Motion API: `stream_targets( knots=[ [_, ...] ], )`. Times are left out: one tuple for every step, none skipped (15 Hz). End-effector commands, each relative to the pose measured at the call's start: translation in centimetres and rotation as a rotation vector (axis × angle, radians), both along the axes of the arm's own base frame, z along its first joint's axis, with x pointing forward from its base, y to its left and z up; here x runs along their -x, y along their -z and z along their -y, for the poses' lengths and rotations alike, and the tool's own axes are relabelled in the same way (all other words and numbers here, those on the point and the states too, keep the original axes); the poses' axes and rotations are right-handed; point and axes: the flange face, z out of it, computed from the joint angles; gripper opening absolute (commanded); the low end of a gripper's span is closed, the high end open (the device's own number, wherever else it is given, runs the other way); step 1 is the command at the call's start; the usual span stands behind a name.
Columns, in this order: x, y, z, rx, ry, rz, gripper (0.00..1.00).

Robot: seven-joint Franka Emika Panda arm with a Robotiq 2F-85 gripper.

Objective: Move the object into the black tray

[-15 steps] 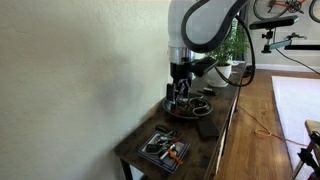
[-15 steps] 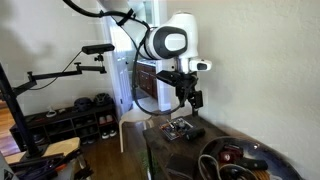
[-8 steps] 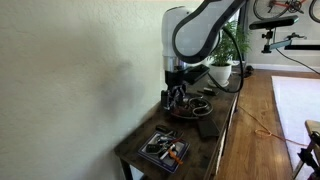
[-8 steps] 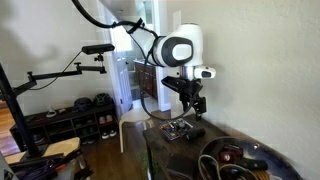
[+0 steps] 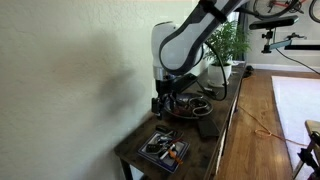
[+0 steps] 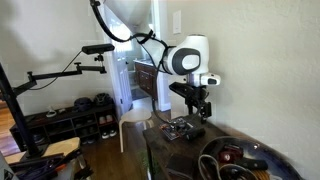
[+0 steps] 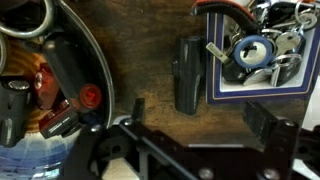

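**Black tray and surroundings.** The black tray (image 7: 228,88) lay at the upper right of the wrist view. It was a shallow rectangle whose rim read dark blue against a white floor. It held a blue ring (image 7: 250,50), bright metal pieces (image 7: 287,40) that may have been keys, and an orange item (image 7: 232,5) at one edge.

Just beside the tray, but apart from its rim, a dark oblong block (image 7: 190,72) lay flat on the counter (image 7: 150,40), between the tray and the round dish (image 7: 100,70). This block was judged the likeliest object of the task, though the views did not settle it.

**End effector.** The end effector (image 7: 200,112) hung in the air over the counter, touching nothing. Its fingers were spread wide with nothing between them. Both exterior views showed it raised near the dish (image 5: 165,103) (image 6: 203,108).

**The step in hand** was judged to be the approach to a grasp.
- The fingers should straddle the block's narrow width at mid-length.
- The descent should be straight and nearly to the wood, since the block sat low.
- The jaws should close without nudging either the tray rim or the dish rim.
- Because the tray was crowded, the block should be lifted clear of the rim and released over a bare patch.

**Materials.** The block looked matte and hard-edged, probably plastic, and should grip fairly. The counter was dark wood with visible grain. The dish was dark with a thin glossy rim and held black items and a red round piece (image 7: 90,96).
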Motion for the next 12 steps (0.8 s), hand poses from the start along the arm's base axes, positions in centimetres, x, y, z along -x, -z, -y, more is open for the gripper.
stream_targets(
  knots=[
    [-1.9,1.5,-0.4,-0.023,0.019,0.006,1.0],
    [-2.2,1.9,-0.3,-0.025,0.024,0.004,1.0],
    [-2.5,2.4,-0.3,-0.03,0.028,0.001,1.0],
    [-2.8,2.9,-0.2,-0.034,0.032,-0.001,1.0],
    [-3.1,3.3,-0.2,-0.035,0.033,-0.002,1.0],
    [-3.4,3.6,-0.2,-0.036,0.035,-0.002,1.0],
    [-3.6,4.0,-0.2,-0.038,0.037,-0.003,1.0],
    [-3.8,4.3,-0.2,-0.039,0.039,-0.002,1.0],
    [-4.0,4.6,-0.1,-0.038,0.041,-0.003,1.0],
    [-4.2,4.8,-0.1,-0.04,0.043,-0.002,1.0],
    [-4.3,5.1,0.0,-0.039,0.046,-0.002,1.0],
    [-4.5,5.2,0.0,-0.04,0.047,-0.001,1.0]
  ],
)
